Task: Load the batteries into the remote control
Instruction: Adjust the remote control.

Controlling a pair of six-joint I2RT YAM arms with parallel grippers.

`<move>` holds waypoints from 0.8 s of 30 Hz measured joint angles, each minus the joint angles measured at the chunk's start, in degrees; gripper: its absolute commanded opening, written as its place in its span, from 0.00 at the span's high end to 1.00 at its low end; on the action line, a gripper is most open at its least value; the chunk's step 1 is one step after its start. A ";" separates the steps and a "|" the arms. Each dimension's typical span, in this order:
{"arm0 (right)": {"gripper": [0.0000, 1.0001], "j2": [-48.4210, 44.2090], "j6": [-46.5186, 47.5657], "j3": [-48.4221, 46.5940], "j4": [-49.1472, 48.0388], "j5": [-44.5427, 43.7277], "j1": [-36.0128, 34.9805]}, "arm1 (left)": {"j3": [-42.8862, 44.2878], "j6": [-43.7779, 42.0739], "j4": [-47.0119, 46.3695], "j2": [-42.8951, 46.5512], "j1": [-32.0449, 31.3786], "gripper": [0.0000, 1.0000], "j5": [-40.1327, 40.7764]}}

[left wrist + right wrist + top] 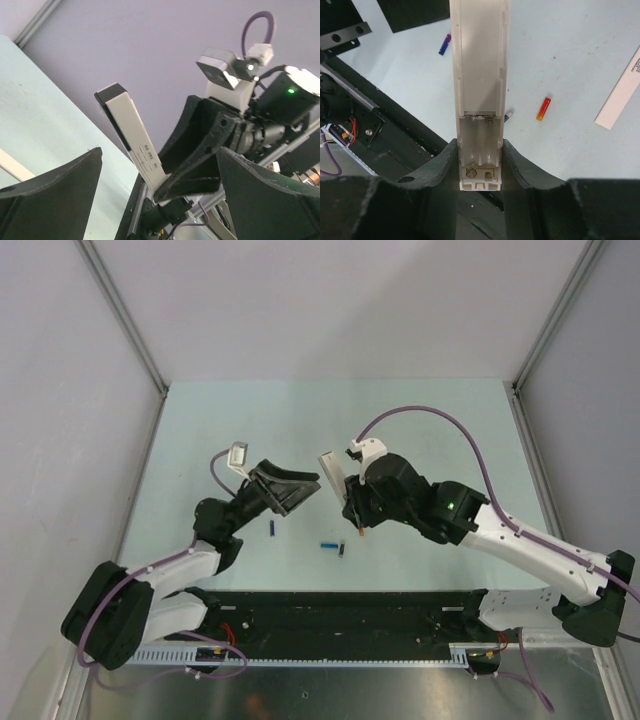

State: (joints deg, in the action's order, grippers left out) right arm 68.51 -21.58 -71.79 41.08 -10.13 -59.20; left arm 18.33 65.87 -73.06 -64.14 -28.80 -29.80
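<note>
R gripper (480,152) clamped on remote control (479,75) at spring end. Batt. bay open, empty. Long axis runs straight out from jaws, off the table (580,40). On table beyond: dark battery (508,116), red battery (543,108), white strip (620,92) w/ print (illegible), blue battery (444,44). L gripper (298,490) jaws wide apart, near remote's far end.

Nothing really readable here tbh. The remote control (131,132) has a few rows of tiny dark print (148,156) on its white face in the left wrist view, way too small/blurry to make out. Same w/ the white strip (619,97) in the right wrist view: dark lettering (635,64) at its far end, cut off, illegible.
</note>
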 measured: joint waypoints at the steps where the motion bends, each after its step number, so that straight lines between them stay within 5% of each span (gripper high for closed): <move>1: 1.00 0.37 -0.28 0.00 -0.02 -0.15 -0.11 | 0.22 -0.72 0.85 -0.59 -0.66 0.01 0.85; 12: 1.00 1.38 -2.21 0.00 -0.59 -1.53 -0.94 | 3.34 -7.15 13.20 -2.45 -8.33 0.02 11.98; 20: 1.00 1.81 -3.28 0.00 -1.07 -3.74 -1.97 | 7.45 -8.39 18.36 -3.32 -12.31 0.43 17.31; 24: 1.00 2.27 -3.43 -0.02 -1.05 -5.05 -2.49 | 8.41 -8.46 19.71 -3.80 -12.39 0.53 18.47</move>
State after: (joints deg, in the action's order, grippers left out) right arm 70.78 -25.02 -71.81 40.03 -15.18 -61.69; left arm 26.74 57.41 -53.34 -67.94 -41.19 -11.33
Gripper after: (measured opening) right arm 0.369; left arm 0.519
